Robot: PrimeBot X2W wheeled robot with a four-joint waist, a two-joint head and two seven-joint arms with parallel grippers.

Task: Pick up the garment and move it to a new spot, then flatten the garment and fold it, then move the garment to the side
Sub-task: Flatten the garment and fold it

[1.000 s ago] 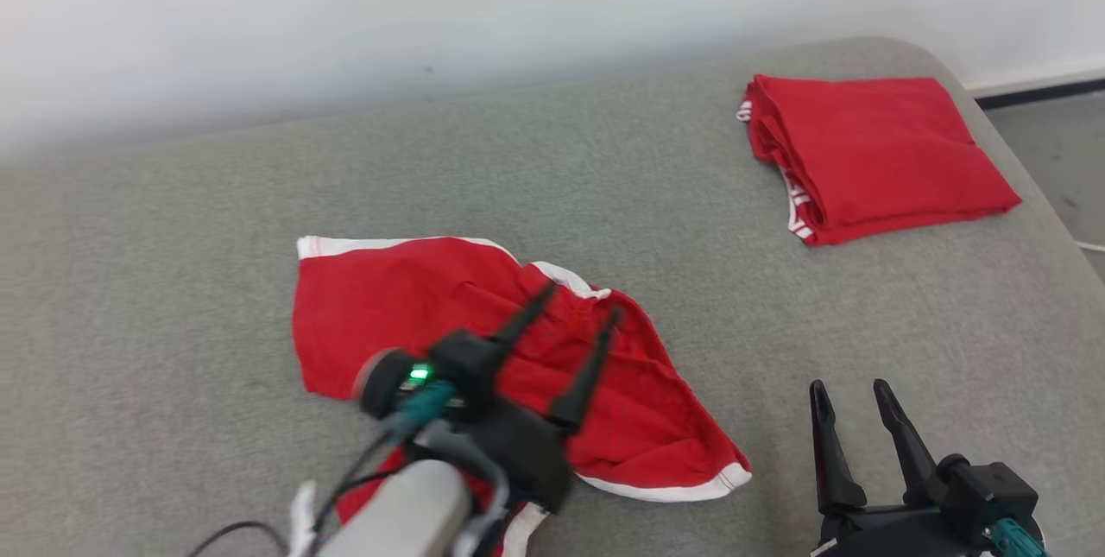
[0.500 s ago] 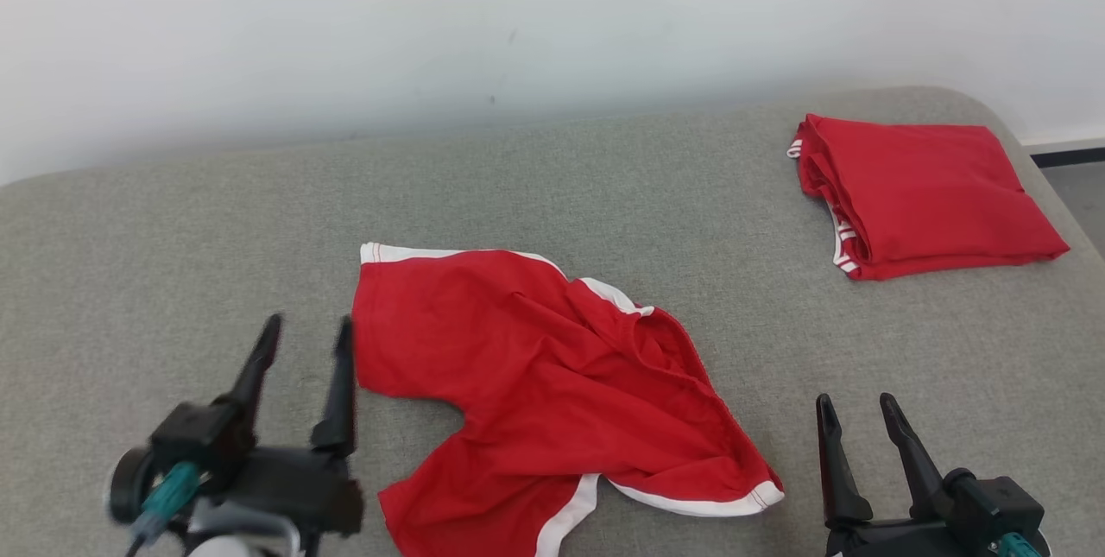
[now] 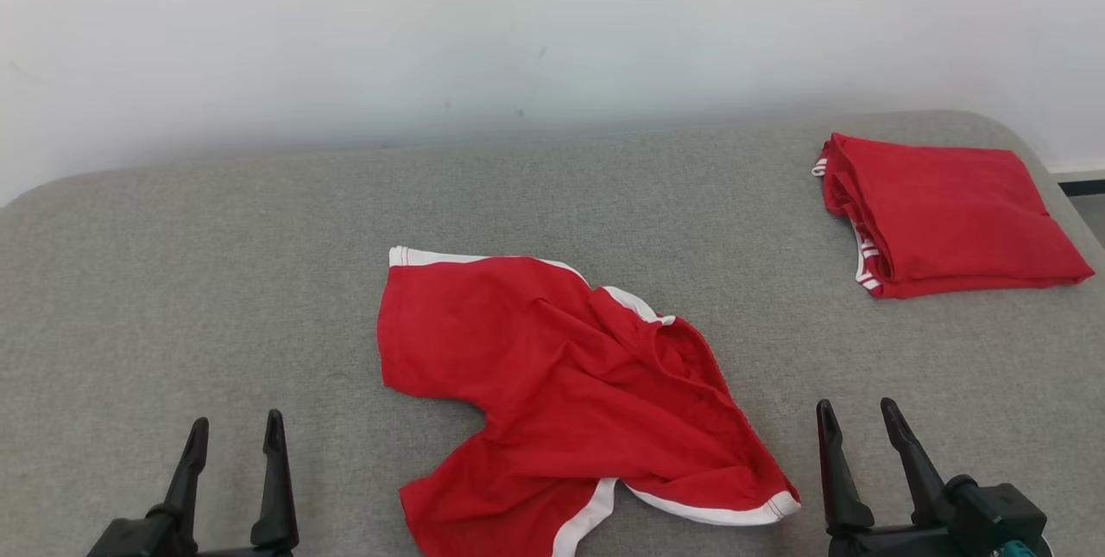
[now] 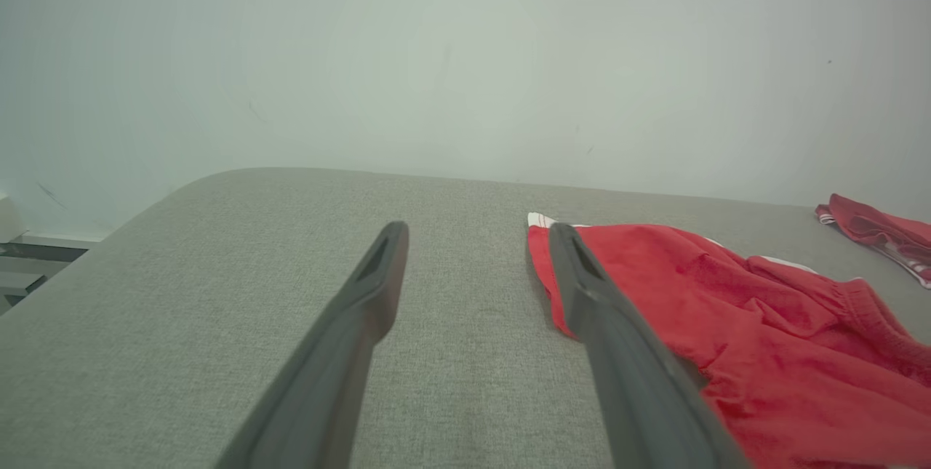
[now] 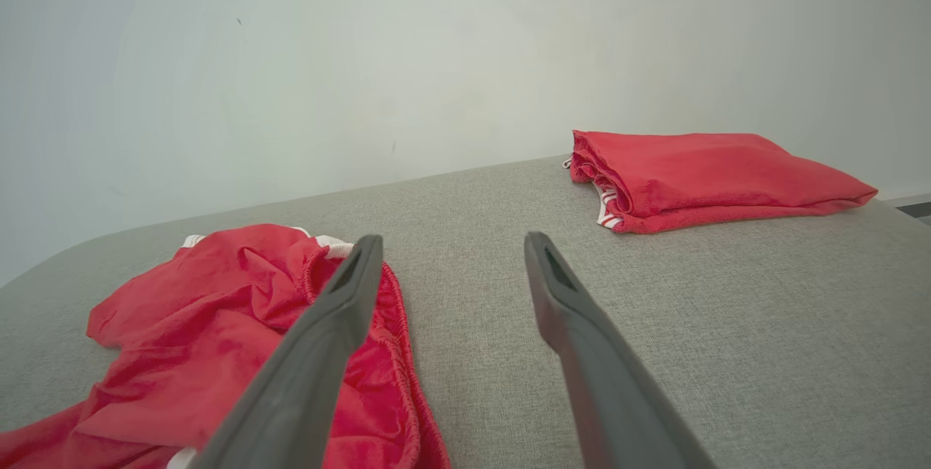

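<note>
- Left end effector [image 3: 237, 420]: lower left of the head view, well above the tabletop [image 3: 216, 263]. Its 2 dark fingers [image 3: 274, 475] point away from the robot toward the wall [image 3: 518, 22]. They are spread wide with nothing between them.
- Left wrist view: the fingers run at a shallow angle above bare grey cloth. The head view puts this end effector to the left of the garment [image 3: 552, 384] and apart from it.
- Right end effector [image 3: 856, 406]: lower right of the head view, in the same posture. Its 2 fingers [image 3: 836, 471] are splayed wide, empty, and aimed at the wall.
- Garment: red with white trim, shorts by the look of it. It lies loose and crumpled near the middle of the tabletop, between the 2 end effectors, and neither touches it.
- One part of it lies fairly flat toward the far left, with a white hem along its far edge. A gathered opening is bunched toward the right, and another white hem curls at the near right corner.
- Folded red garment [image 3: 950, 212]: a neat rectangle at the far right corner of the tabletop, well apart from the loose one. White stripes show at its left edge.
- Tabletop: covered in grey woven fabric, with rounded corners. Its far edge runs close along the wall.
- Room: the wall is plain white with a few small dark specks. A dark baseboard [image 3: 1081, 186] shows at the far right.
</note>
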